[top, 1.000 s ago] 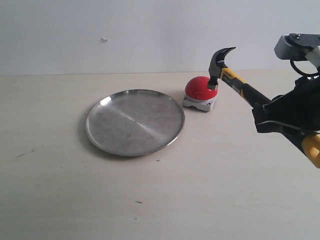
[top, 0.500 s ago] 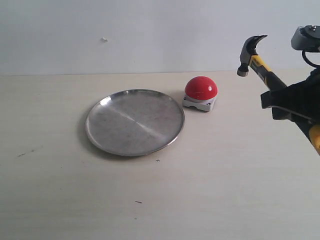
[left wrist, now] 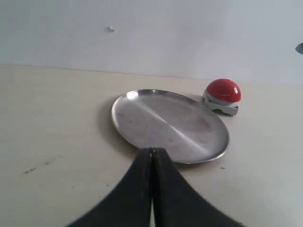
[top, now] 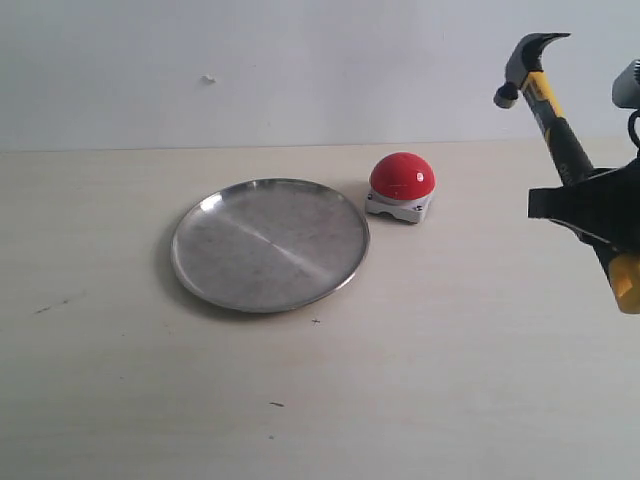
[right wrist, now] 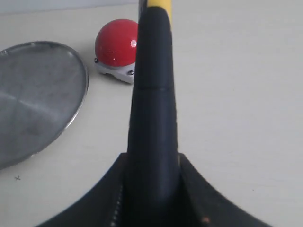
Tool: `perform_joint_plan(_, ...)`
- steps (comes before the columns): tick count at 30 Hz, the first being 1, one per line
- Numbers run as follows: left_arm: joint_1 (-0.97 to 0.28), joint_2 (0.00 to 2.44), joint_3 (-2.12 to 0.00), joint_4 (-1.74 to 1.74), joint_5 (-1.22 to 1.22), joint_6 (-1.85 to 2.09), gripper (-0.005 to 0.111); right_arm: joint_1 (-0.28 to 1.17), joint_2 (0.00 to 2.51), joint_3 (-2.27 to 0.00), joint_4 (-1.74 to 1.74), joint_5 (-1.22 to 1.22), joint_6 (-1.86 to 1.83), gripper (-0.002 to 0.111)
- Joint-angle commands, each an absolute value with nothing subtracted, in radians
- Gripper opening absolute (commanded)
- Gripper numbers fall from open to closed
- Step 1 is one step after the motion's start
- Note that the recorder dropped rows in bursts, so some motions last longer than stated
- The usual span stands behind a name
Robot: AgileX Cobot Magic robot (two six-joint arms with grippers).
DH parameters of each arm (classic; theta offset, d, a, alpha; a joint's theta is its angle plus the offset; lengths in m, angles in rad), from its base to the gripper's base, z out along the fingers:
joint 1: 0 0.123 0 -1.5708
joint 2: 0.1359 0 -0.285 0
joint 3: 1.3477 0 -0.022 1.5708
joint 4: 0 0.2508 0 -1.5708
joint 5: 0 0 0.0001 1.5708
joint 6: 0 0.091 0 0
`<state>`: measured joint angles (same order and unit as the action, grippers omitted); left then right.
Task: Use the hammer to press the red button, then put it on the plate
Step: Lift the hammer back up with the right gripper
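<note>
Between the fingers of the right pincer [top: 588,205] the hammer [top: 553,110] is clamped by its black handle, head high above the pincer, with the red button [top: 402,177] and the plate [top: 270,245] well off to the pincer's left. Only the exterior view shows the whole hammer head; the right wrist view shows just the handle running out from the pincer, the button beside it. Ahead of the left pincer [left wrist: 152,153], closed on nothing and seen in 1 view alone, lies the plate.
</note>
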<state>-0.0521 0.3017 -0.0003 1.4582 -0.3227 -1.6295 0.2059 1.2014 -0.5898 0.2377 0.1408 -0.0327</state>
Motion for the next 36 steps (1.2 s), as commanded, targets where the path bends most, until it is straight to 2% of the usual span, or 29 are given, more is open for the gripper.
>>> perform_joint_plan(1, -0.060, 0.304, 0.000, 1.460, -0.322, -1.629, 0.000, 0.209, 1.184, -0.595, 0.600, 0.124, -0.557, 0.000)
perform_joint_plan(4, -0.060, 0.304, 0.000, 1.460, -0.322, -1.629, 0.000, 0.207, 1.184, -0.595, 0.840, 0.197, -0.868, 0.000)
perform_joint_plan(7, -0.060, 0.304, 0.000, 1.460, -0.322, -1.629, 0.000, 0.171, 1.184, -0.595, 0.911, 0.273, -0.909, 0.000)
perform_joint_plan(11, -0.060, 0.304, 0.000, 1.460, -0.322, -1.629, 0.000, 0.105, 1.196, -0.595, 0.870, 0.327, -0.834, 0.000)
perform_joint_plan(18, -0.060, 0.304, 0.000, 1.460, -0.322, -1.629, 0.000, 0.029, 1.233, -0.635, 0.456, 0.388, -0.418, 0.000)
perform_joint_plan(24, -0.060, 0.304, 0.000, 1.460, -0.322, -1.629, 0.000, 0.029, 1.240, -0.698, 0.173, 0.446, -0.124, 0.000)
perform_joint_plan(31, -0.060, 0.304, 0.000, 1.460, -0.322, -1.629, 0.000, 0.048, 1.322, -0.879, 0.150, 0.633, -0.104, 0.000)
perform_joint_plan(36, -0.060, 0.304, 0.000, 1.460, -0.322, -1.629, 0.000, 0.135, 1.373, -0.937, 0.151, 0.576, -0.073, 0.000)
